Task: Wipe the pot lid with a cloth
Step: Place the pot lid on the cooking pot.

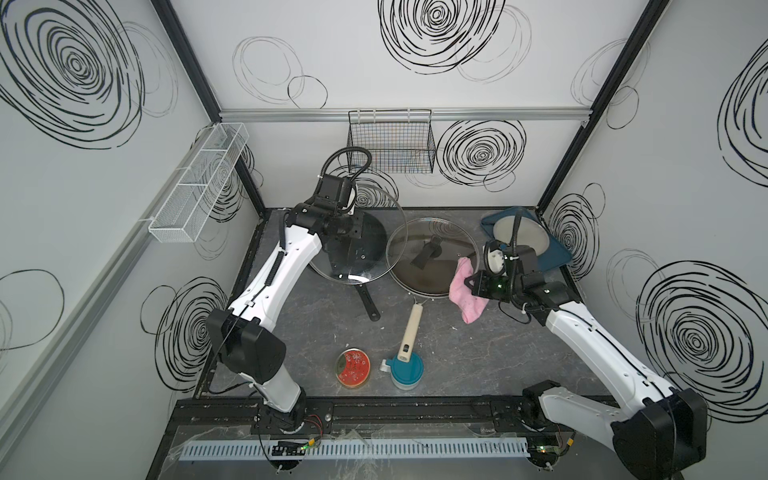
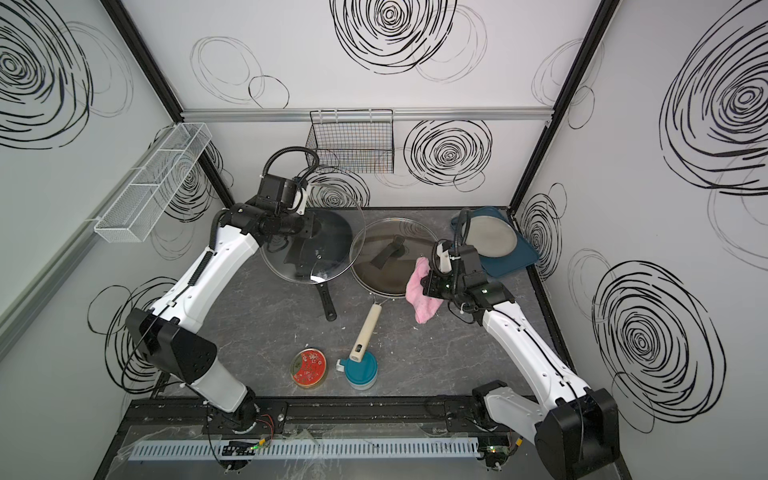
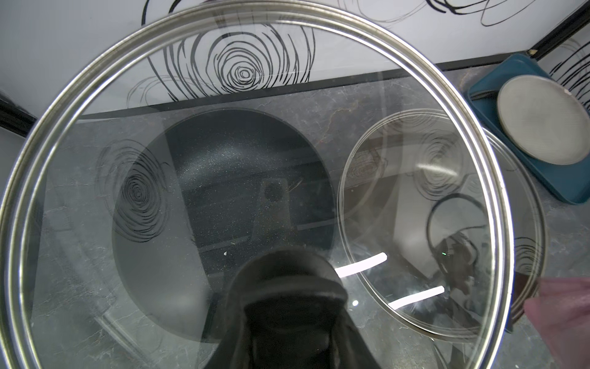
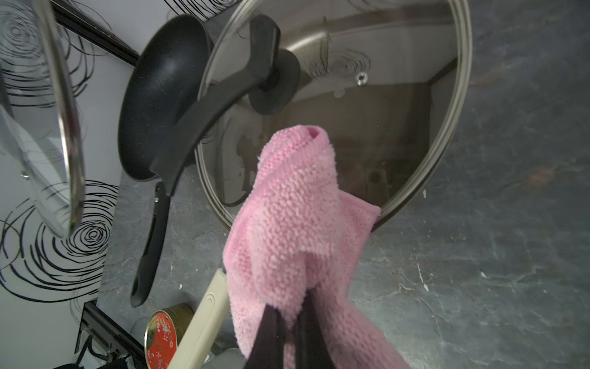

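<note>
The left arm (image 1: 274, 270) is held out and lifted up. The left gripper (image 1: 351, 229) is squeezed tight on the lid (image 1: 386, 249) handle. The right arm (image 1: 590, 332) is stretched inward and kept low. The right gripper (image 4: 289, 318) is pinched tight on the cloth (image 4: 297, 223).

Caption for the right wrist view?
Right hand grips the pink cloth over the glass pot lid, frying pan beyond.
</note>
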Controlling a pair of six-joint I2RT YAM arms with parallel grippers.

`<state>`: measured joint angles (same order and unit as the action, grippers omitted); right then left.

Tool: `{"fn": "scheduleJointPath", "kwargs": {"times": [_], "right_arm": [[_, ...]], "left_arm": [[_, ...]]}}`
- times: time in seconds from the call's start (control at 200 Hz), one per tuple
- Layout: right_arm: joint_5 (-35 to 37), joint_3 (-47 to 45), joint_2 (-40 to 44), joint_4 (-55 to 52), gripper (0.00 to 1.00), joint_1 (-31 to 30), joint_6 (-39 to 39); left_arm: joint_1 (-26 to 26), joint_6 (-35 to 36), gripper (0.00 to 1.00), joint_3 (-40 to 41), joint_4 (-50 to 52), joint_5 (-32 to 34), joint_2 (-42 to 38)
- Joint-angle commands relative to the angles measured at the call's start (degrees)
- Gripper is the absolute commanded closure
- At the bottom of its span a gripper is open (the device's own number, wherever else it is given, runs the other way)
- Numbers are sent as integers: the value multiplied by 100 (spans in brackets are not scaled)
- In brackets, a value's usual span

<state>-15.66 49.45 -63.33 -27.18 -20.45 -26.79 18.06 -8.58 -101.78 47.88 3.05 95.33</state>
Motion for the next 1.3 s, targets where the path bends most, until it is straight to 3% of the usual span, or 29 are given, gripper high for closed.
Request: {"fn": "scheduleJointPath", "kwargs": {"times": [0.0, 0.52, 0.896, 1.016, 1.081, 1.186, 1.291], "right_arm": [[127, -227, 185, -233, 100, 25, -122], [382, -1224, 245, -405, 100, 169, -429], [224, -1020, -941, -452, 100, 457, -291], [194, -949, -1134, -373, 88, 457, -248], [215, -897, -1156, -373, 71, 461, -233], [230, -824, -1155, -397, 54, 487, -214], [175, -788, -1177, -400, 49, 524, -205]], "left_arm": [[-95, 169, 100, -501, -865, 9, -2], [-554, 382, 100, -923, -688, 25, 785], [-938, 563, 100, -1643, -362, -42, 1682], [-962, 668, 100, -2068, -113, 37, 2056], [-963, 695, 100, -2278, -2, 30, 2242], [-971, 726, 100, -2596, 138, -20, 2506], [-997, 736, 100, -2904, 297, -61, 2771]]}}
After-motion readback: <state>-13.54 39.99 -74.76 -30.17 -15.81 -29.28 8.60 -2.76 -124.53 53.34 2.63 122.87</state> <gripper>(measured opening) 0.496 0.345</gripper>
